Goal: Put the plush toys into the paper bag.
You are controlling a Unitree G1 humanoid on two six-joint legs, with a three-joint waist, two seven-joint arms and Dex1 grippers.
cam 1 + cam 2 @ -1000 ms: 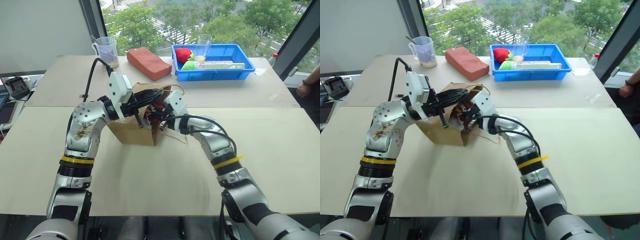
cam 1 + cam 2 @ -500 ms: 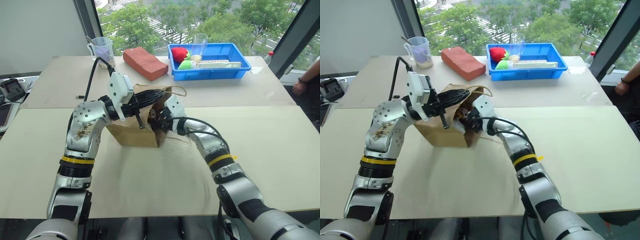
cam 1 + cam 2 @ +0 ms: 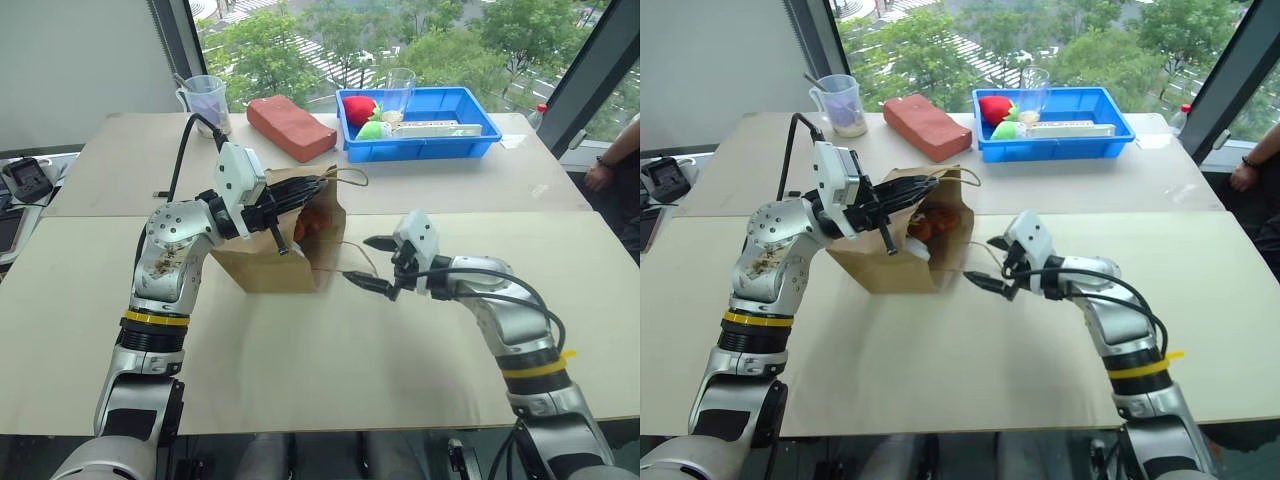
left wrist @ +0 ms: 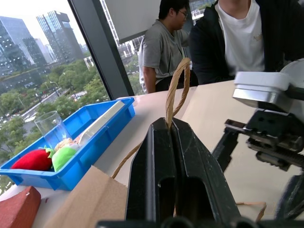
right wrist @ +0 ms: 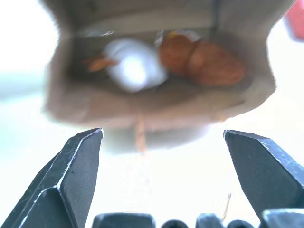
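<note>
1. We see the desk (image 3: 300, 400) carrying everything, 2 pale tops pushed together, with a blue tray (image 3: 425, 140), a reddish brick (image 3: 293, 126) and a measuring cup (image 3: 206, 101) at the far side, well apart from the work.
2. The paper bag (image 3: 270, 265) stands near the middle of the desk, its mouth tipped open toward our right arm.
3. Our left claw (image 3: 300, 196) is pressed together on the bag's cord handle (image 4: 175, 92), pinching it and holding the top edge of the bag up.
4. Our right claw (image 3: 372, 265) is spread wide and holds nothing; it hangs just beside the bag's open mouth, apart from the paper, pointing back at the opening.
5. Both plush toys sit inside the bag: the brown teddy bear (image 5: 202, 59) and the white bird (image 5: 133, 66) lie side by side against its back, in the right wrist view straight ahead of the spread fingers.
6. We judge the task all but done. What the coming move turns on is that the bag's mouth faces the right claw, so that arm should pinch the loose lower cord loop (image 3: 352, 262) near its fingertips, before the left claw lets the handle go.
</note>
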